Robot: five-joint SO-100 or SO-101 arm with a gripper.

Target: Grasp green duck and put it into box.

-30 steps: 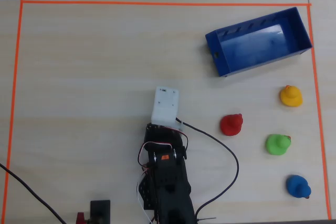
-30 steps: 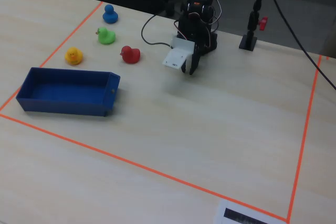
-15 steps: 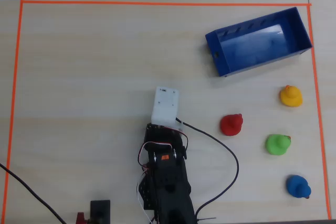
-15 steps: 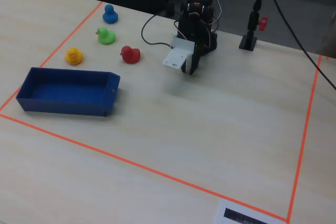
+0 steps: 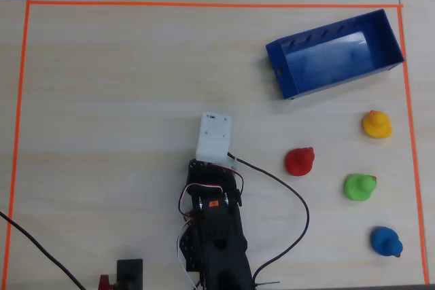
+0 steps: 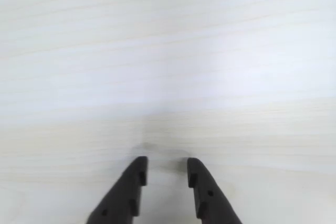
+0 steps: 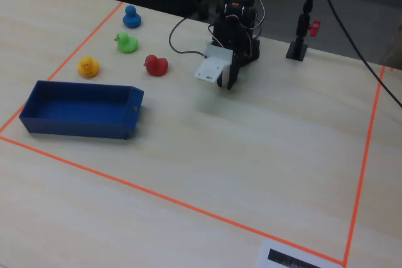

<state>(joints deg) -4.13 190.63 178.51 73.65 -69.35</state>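
Dark blue rectangular plastic box [image 5: 334, 53] w/ low slotted walls sits top right in overhead view, tilted a bit; inside is bare, no ducks in it. In fixed view the same box [image 7: 80, 117] lies at left, near the orange tape border [image 5: 19, 134].

Ducks: 4 total, 1 of each colour, all on the light wood table [image 5: 122, 100], outside the box. Small bright green toy duck [image 5: 359, 186] is below the box in overhead view, between the yellow duck [image 5: 376, 124] above and the blue duck [image 5: 386, 241] below; red duck [image 5: 299, 161] is to its left.

Black two-finger gripper [image 6: 166, 167] hangs over bare table, jaws slightly apart, nothing between them. Arm well apart from the green duck [image 7: 127, 42].
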